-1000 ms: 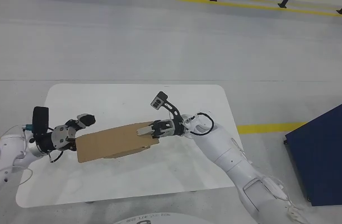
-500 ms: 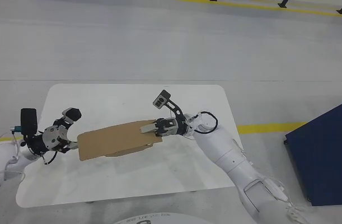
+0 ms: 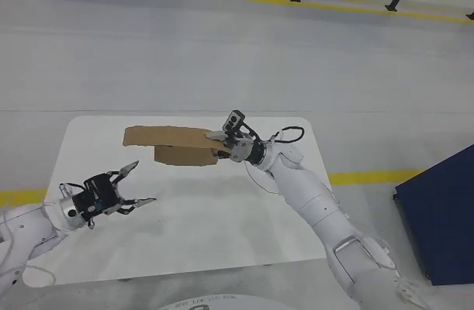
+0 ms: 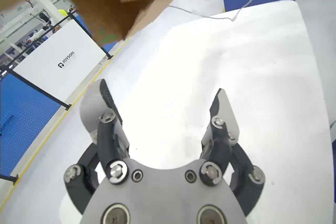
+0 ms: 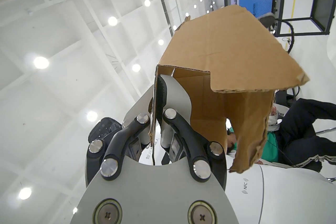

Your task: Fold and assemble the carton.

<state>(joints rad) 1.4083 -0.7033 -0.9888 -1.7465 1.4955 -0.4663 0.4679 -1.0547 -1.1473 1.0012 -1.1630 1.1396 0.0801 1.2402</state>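
Gaping empty, the left gripper (image 4: 161,93) has released the brown cardboard carton (image 3: 167,137), which the right gripper (image 5: 157,96), clamped on its wall, lifts half-opened.

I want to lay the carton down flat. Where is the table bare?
The table is bare across its middle and near edge, between the open left gripper and the right arm. The far strip is crowded: the right gripper holds the carton up there.

Bright ceiling lamps (image 5: 113,21) evenly light the table (image 3: 221,225).
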